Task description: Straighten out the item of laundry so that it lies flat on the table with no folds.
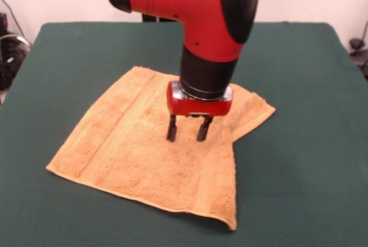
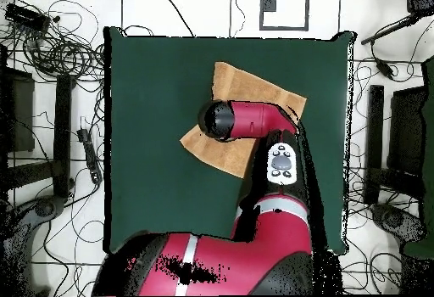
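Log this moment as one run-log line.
gripper: open, tips down at towel's middle | towel: on table, mostly spread, far right corner folded | task: not yet flat

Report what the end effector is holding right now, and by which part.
Nothing is held. The end effector stands open, fingertips down on the middle of the towel, with no cloth pinched between them.

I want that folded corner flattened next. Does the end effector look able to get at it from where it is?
Probably yes: the end effector stands open over the towel, and the folded corner lies just beside it, uncovered on the table.
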